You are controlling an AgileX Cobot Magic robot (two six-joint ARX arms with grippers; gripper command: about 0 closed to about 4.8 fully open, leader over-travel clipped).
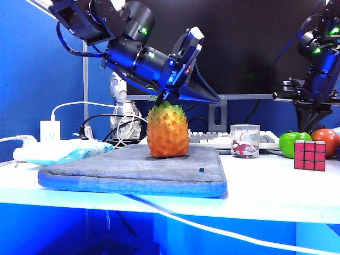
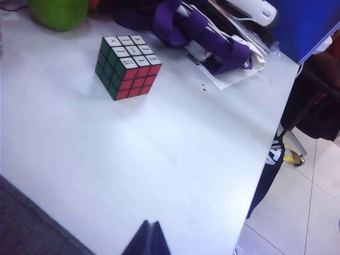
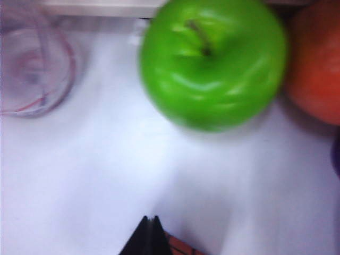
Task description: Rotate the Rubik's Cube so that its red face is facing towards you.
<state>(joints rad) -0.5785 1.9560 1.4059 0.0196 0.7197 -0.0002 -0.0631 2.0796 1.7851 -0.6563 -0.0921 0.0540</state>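
Exterior view shows the Rubik's Cube [image 1: 309, 155] resting on the white table [image 1: 255, 186], right of the grey mat [image 1: 133, 170] and just in front of the green apple [image 1: 295, 143] and the orange-red fruit [image 1: 326, 139]. The red face [image 1: 309, 155] points toward this camera. The left gripper [image 1: 183, 87] hangs above the pineapple [image 1: 167, 132], which stands on the mat; its fingertips appear pressed together with nothing between them. A clear cup [image 1: 245, 140] stands between the pineapple and the apple.

Left wrist view confirms closed fingertips [image 2: 149, 239], well apart from the cube [image 2: 127, 66], whose white face is up, with red and green sides visible.

Right wrist view shows the right gripper [image 3: 150, 234] clenched and empty above the table, near the apple [image 3: 212, 64]. A red-and-black corner of the cube [image 3: 180, 247] appears just beside its tips.
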